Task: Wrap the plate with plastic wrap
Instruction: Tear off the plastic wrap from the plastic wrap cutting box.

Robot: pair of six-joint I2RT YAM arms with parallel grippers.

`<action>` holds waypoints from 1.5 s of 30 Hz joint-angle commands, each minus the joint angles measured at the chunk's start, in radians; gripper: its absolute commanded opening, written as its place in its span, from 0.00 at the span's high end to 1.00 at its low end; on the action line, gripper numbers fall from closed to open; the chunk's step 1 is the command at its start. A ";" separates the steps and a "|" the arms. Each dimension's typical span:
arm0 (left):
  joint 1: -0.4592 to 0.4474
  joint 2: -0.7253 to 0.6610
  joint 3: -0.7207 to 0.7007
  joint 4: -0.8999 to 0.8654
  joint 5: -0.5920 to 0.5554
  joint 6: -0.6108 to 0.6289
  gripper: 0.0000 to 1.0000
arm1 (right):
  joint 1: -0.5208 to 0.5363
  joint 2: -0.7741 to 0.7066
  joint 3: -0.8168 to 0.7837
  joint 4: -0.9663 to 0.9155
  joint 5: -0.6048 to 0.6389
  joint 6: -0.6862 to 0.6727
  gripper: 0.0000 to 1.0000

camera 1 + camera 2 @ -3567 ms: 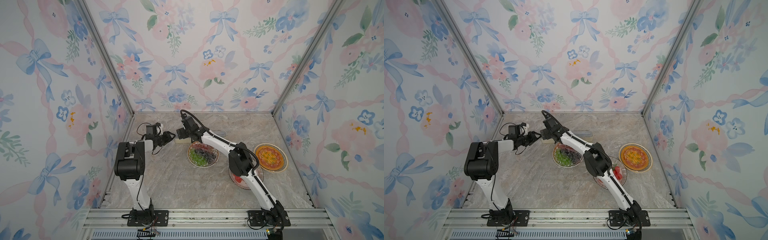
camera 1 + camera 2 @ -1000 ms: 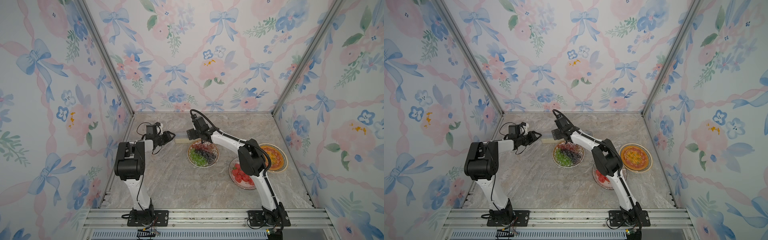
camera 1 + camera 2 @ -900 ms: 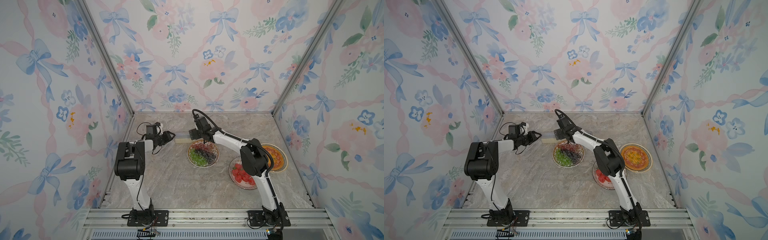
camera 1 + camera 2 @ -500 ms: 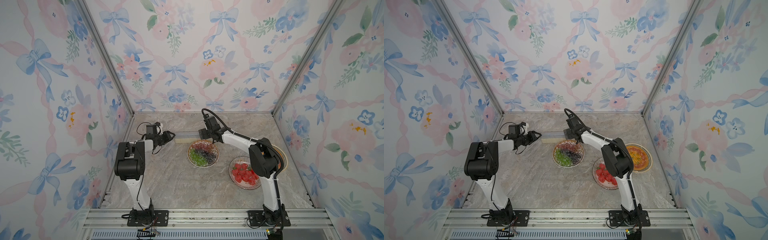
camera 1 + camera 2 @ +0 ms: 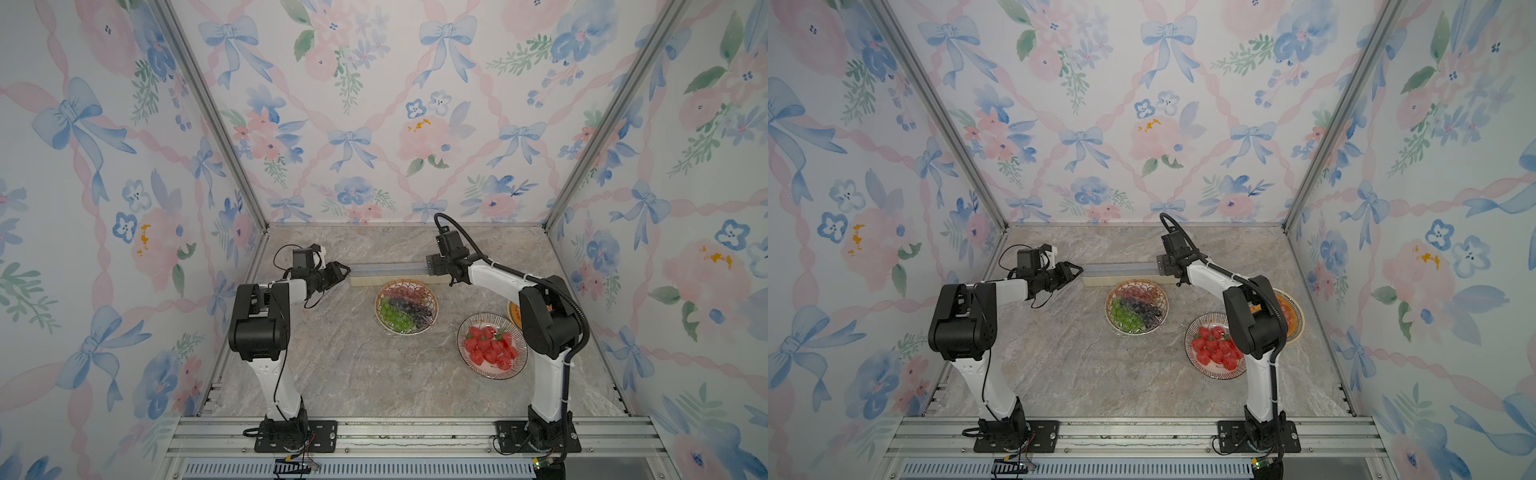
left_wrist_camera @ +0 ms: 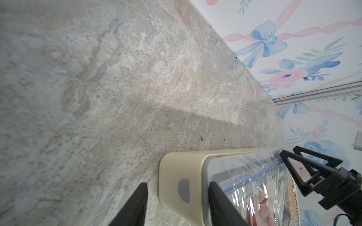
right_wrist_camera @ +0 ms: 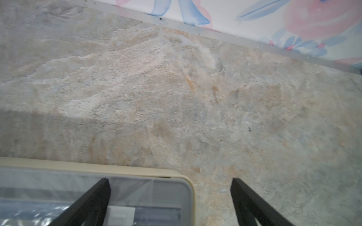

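Straddling the box [image 5: 388,281] end, the left gripper [image 5: 344,271] is half open. The right gripper [image 7: 170,181], at 1 o'clock from the plate [image 5: 415,285], is wide open.

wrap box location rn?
In both top views the cream wrap box lies at the back of the table, behind the grape plate; the left tool and the right tool straddle its ends.
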 commanded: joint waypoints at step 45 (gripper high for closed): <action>-0.100 0.086 0.105 0.144 0.102 -0.116 0.08 | -0.191 0.036 -0.147 0.433 -0.725 0.596 0.03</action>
